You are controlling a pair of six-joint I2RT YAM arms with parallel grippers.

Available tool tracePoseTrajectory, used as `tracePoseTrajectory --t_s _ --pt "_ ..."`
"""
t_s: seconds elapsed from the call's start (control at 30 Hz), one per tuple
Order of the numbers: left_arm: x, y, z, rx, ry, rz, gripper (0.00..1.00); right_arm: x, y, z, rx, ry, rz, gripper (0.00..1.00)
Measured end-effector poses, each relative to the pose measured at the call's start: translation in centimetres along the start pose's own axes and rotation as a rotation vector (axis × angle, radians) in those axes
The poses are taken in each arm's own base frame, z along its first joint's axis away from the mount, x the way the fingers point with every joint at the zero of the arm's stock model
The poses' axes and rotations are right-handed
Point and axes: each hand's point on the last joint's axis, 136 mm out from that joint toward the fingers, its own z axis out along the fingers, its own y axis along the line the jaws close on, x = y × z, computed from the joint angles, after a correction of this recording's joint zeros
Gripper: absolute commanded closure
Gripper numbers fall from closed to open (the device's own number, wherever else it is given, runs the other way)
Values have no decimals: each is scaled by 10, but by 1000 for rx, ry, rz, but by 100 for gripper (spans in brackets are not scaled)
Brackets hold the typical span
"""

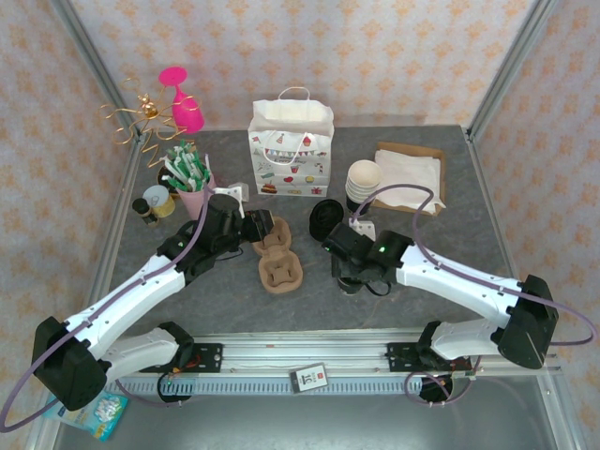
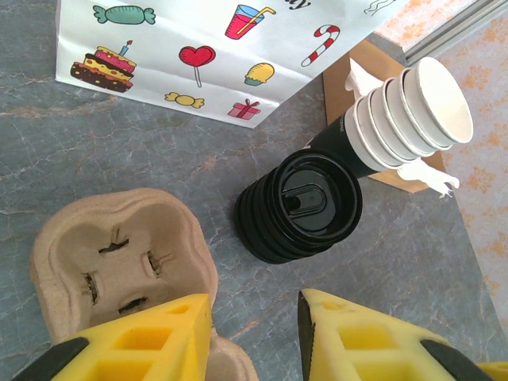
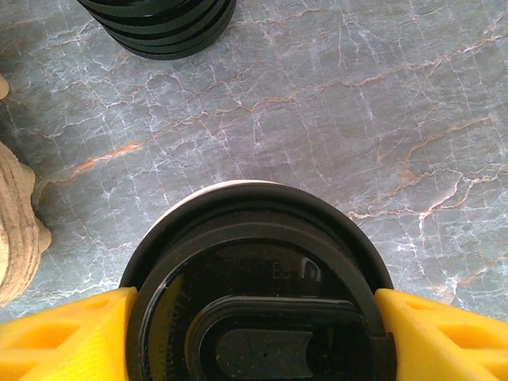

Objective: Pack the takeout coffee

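Note:
The takeout coffee (image 3: 255,238), a dark cup under a round black lid, stands on the grey marble table between the yellow fingers of my right gripper (image 3: 254,313), which is shut on it at lid height. From above, the cup (image 1: 353,284) is mostly hidden under that gripper (image 1: 349,267), right of the brown pulp cup carrier (image 1: 278,261). My left gripper (image 2: 254,333) is open and holds nothing; one finger hangs over the carrier (image 2: 119,254), the other over bare table. From above it (image 1: 267,228) sits at the carrier's far end.
A white party-print gift bag (image 1: 291,150) stands at the back. A stack of loose black lids (image 1: 325,217) and a stack of lidless cream cups (image 1: 364,183) sit behind the right gripper, with napkins on cardboard (image 1: 410,173) beyond. A pink cup of straws (image 1: 192,178) is at the left.

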Motion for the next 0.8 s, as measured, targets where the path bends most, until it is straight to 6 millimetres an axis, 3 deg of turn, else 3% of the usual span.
tracePoseTrajectory --t_s 0.8 --pt "0 1 1 -6 1 0 63 4 1 14 27 0 -19 26"
